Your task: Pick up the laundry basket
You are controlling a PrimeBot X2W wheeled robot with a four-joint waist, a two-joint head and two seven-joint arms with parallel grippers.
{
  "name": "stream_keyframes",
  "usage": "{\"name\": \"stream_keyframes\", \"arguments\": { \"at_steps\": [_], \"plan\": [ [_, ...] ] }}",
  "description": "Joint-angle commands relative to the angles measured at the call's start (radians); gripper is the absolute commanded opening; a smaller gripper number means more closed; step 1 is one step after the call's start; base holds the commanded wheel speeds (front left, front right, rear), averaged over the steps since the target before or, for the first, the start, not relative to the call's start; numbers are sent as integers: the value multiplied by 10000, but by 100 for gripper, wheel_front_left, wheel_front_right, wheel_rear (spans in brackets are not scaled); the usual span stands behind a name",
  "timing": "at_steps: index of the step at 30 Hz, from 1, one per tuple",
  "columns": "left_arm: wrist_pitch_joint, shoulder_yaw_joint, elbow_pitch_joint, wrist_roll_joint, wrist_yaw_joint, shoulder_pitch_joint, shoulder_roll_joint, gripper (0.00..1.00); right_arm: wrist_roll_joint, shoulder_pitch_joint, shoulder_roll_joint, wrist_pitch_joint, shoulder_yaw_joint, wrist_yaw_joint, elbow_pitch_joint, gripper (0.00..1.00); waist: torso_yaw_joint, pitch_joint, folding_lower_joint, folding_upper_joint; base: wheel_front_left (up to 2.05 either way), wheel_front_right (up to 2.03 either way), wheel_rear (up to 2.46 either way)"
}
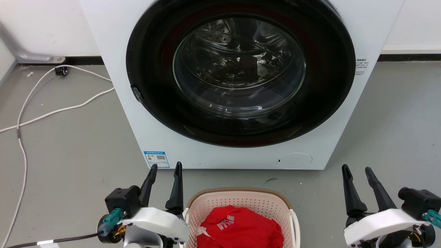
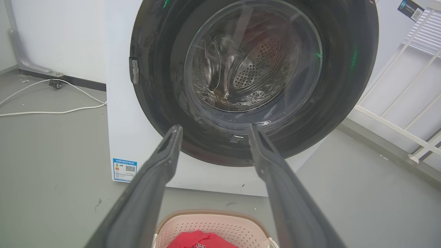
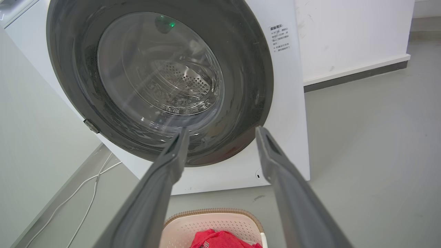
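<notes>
The laundry basket (image 1: 241, 201) stands on the grey floor just in front of the washer, cream and perforated with a brown rim and white side handles. A red garment (image 1: 241, 227) lies inside it. My left gripper (image 1: 166, 169) is open, close to the basket's left edge and empty. Well off to the basket's right, my right gripper (image 1: 357, 170) is open and empty too. Part of the laundry basket (image 2: 210, 224) sits low between the fingers in the left wrist view. The right wrist view catches the laundry basket (image 3: 213, 222) the same way.
A white front-loading washer (image 1: 237, 79) with a shut round glass door fills the space ahead. White cables (image 1: 51, 110) trail over the floor at the left. A white rack (image 2: 406, 103) leans by the wall to the washer's right.
</notes>
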Motion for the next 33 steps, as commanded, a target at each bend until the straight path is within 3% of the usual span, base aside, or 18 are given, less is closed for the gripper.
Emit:
{"name": "stream_keyframes", "arguments": {
  "at_steps": [1, 33],
  "plan": [
    [-94, -53, -60, 234, 68, -12, 53, 100, -244, 37, 6, -62, 34, 0, -123, 100, 3, 1, 0, 0, 0, 0, 0],
    [-781, -375, 235, 2578, 369, 164, -80, 100, -2888, 293, 11, -348, 208, -1, -179, 100, 57, -11, 0, 0, 0, 0, 0]
  ]
}}
